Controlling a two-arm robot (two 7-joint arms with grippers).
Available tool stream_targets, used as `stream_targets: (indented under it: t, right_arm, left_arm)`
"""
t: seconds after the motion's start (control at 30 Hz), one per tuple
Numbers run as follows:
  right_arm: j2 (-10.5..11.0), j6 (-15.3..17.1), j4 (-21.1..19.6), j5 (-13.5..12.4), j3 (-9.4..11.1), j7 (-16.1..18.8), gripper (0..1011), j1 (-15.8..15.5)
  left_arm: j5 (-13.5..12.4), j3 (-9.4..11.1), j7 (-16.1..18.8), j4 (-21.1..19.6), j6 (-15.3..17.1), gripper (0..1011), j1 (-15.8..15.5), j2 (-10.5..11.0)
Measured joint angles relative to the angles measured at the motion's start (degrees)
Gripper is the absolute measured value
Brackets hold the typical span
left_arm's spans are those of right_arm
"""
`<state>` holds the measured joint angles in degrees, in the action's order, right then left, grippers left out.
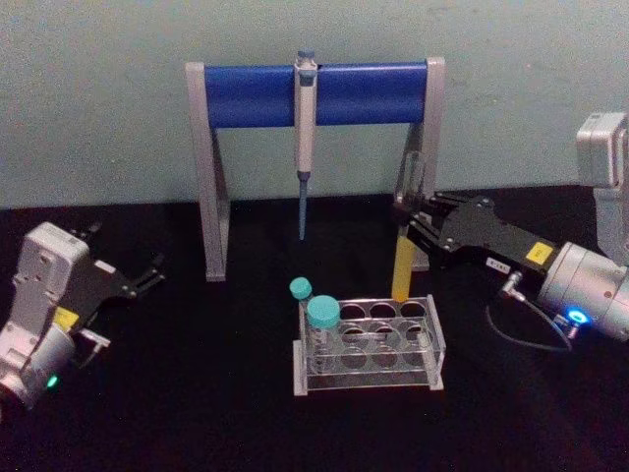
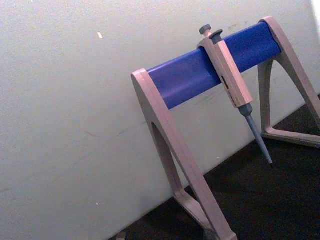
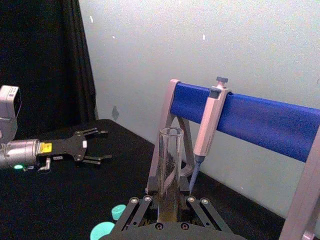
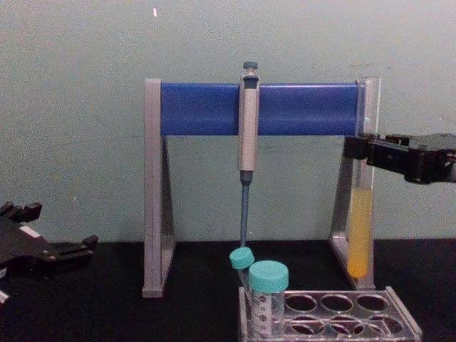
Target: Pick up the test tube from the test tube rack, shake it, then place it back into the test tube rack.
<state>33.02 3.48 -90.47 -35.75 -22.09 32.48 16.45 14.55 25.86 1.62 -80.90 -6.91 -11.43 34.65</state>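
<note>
My right gripper [image 1: 405, 218] is shut on the test tube [image 1: 401, 270], a long clear tube held upright with yellow liquid in its lower part. In the chest view the test tube [image 4: 360, 228] hangs with its rounded bottom just above the far right holes of the test tube rack [image 4: 399, 324], gripped about mid-length by the right gripper [image 4: 362, 148]. In the right wrist view the open-mouthed tube [image 3: 170, 160] rises between the fingers of the gripper [image 3: 170, 207]. The clear rack [image 1: 437, 344] sits on the black table. My left gripper [image 1: 147, 275] rests open at the far left.
Two teal-capped tubes [image 1: 322, 315] [image 1: 300, 288] stand in the rack's left end. Behind the rack, a grey-and-blue pipette stand [image 1: 246, 93] holds a pipette [image 1: 305, 128] hanging tip down; the stand's right leg [image 4: 342, 214] is close behind the held tube. The left gripper [image 4: 57, 228] lies low at left.
</note>
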Motion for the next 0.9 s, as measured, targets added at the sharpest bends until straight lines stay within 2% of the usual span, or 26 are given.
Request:
stream_targets:
  t: [0.4,0.9]
  right_arm:
    - [-0.8,-1.7,3.0,-0.2,-1.8,1.3,233,1.6]
    - [-2.2,-2.1,7.1,0.9,-3.8,2.0,233,3.2]
  left_arm:
    - [0.0,0.0,0.0,0.0,0.0,1001,0.0,0.0]
    - [0.0,0.0,0.0,0.0,0.0,1001,0.0,0.0]
